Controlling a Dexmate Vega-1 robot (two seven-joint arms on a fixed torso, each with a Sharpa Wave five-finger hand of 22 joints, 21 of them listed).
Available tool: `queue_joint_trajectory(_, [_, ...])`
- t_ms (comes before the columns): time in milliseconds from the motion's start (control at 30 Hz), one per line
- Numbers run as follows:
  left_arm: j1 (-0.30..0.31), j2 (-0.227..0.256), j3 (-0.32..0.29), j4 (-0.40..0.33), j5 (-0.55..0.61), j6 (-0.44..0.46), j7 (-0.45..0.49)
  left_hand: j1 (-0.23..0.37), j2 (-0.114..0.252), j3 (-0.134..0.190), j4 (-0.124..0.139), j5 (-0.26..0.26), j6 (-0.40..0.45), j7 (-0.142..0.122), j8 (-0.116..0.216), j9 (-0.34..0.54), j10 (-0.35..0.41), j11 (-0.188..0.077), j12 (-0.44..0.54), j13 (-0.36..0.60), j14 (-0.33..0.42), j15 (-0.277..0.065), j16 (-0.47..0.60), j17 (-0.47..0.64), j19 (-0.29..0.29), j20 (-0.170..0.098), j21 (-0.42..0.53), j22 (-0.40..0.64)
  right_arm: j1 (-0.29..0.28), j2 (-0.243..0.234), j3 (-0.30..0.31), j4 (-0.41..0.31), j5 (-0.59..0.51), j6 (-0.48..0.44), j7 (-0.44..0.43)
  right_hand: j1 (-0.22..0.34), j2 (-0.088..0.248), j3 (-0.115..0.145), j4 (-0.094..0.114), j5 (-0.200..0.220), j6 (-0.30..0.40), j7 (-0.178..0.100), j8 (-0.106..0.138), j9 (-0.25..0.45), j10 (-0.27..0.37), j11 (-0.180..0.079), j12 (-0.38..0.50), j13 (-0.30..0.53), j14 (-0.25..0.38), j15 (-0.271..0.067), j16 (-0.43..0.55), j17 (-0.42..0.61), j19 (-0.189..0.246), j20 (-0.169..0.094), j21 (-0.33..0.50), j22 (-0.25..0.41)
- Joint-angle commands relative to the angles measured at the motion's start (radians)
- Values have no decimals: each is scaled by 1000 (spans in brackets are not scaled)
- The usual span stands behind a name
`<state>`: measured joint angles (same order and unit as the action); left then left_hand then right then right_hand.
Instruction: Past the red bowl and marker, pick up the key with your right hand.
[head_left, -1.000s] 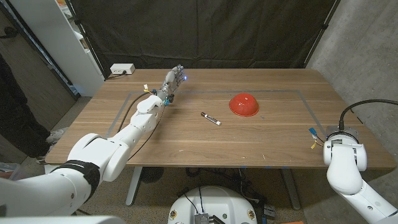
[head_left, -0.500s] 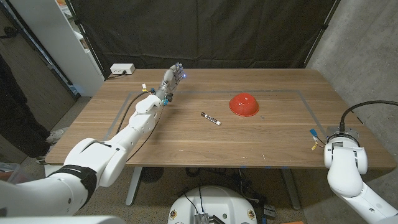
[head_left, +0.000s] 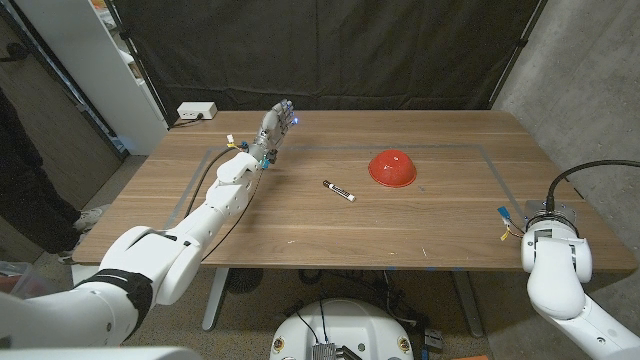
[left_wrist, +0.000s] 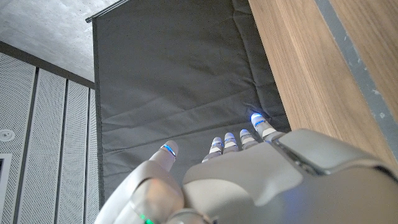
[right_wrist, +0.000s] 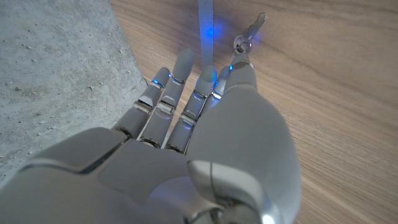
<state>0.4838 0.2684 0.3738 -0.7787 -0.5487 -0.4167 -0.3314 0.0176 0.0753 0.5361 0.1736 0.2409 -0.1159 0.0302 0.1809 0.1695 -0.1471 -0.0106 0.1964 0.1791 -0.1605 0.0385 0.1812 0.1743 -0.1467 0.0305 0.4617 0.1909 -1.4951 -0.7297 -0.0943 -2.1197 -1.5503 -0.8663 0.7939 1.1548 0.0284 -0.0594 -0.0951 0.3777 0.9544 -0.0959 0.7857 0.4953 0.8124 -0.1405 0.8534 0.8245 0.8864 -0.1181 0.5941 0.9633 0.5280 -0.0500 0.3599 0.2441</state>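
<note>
Since the key (right_wrist: 249, 32) lies at the table's right edge, well past the red bowl (head_left: 392, 167) and the marker (head_left: 338, 190), the right hand (right_wrist: 186, 124) sits low beside it with fingers stretched out side by side, holding nothing; its fingertips seem just short of the key, though the angle makes contact hard to judge. Kept out of the way, the left hand (head_left: 278, 127) stands open and empty near the table's (head_left: 300, 225) far edge.

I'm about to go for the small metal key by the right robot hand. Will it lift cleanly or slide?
The small metal key lies flat on smooth wood, so fingertips may skid it. It looks thin, stiff and probably light.
</note>
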Motion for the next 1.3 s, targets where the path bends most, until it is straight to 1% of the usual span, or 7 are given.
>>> queue_joint_trajectory(33, [18, 14, -4, -30, -8, -5, 11, -3, 74, -2, 2, 6, 0, -1, 1, 4, 3, -5, 4, 5, 5, 0, 5, 2, 2, -1, -6, 2, 10, -31, -17, -3, 21, -13, 30, -6, 7, -23, 5, 3, -24, -3, -43, -34, -26, 12, -33, -40, -10, -94, -19, 19, -5, -50, 7, 1])
queue_joint_trajectory(67, [18, 15, -4, -30, -9, -4, 11, -2, 74, -2, 1, 6, 1, -2, 1, 4, 4, -4, 4, 5, 6, -1, 5, 2, 2, -1, -6, 2, 11, -33, -18, -4, 25, -14, 29, -8, 8, -26, 7, 3, -35, -3, -54, -41, -36, 23, -41, -49, -14, -94, -22, 23, -7, -46, 8, 1])
queue_joint_trajectory(300, [7, 12, -1, -10, -10, -14, 1, 1, 69, -4, -3, 6, 2, -4, 1, 4, 4, -7, 4, 5, 5, -3, 4, 1, 3, -3, -7, 2, 22, -43, -32, 3, 24, -30, 31, -24, 4, -56, 22, 2, -92, -7, -131, -98, -90, 27, -92, -110, -37, -100, -56, 37, -19, -37, 12, -2])
queue_joint_trajectory(500, [-10, 0, 1, 27, -10, -25, -16, 3, 64, -5, -7, 6, 2, -4, 1, 4, 5, -8, 4, 5, 5, -3, 4, 1, 3, -3, -8, 1, 24, -52, -38, 5, 13, -44, 55, -34, -9, -81, 28, 0, -170, -22, -174, -116, -178, 4, -122, -113, -54, -99, -75, 55, -33, -24, 13, -4])
queue_joint_trajectory(667, [-15, -7, -1, 40, -11, -37, -24, 6, 59, -6, -10, 6, 2, -6, 1, 4, 4, -8, 4, 5, 5, -4, 3, 0, 4, -4, -9, 1, 31, -64, -38, 8, 2, -43, 118, -51, -14, -101, 39, -1, -218, -14, -204, -127, -215, 23, -142, -130, -75, -96, -92, 65, -41, -16, 13, -6])
queue_joint_trajectory(1000, [-1, -4, -3, 15, -10, -40, -16, 10, 54, -8, -15, 6, 5, -6, 2, 4, 7, -8, 5, 4, 7, -5, 3, -1, 5, -4, -10, 0, 20, -66, -31, 12, 2, -46, 116, -28, 24, -99, 41, 9, -165, -9, -218, -158, -169, 36, -146, -168, -56, -102, -99, 73, -25, -11, 22, -10])
queue_joint_trajectory(1300, [25, 6, -9, -33, -19, -41, -5, 12, 52, -9, -17, 6, 6, -7, 2, 3, 8, -9, 5, 4, 8, -5, 3, -1, 6, -4, -11, 0, 4, -72, -31, 7, 12, -47, 84, 27, 59, -90, 24, 19, -19, -9, -180, -176, -44, 21, -99, -182, -7, -101, -96, 90, -12, -26, 34, -14])
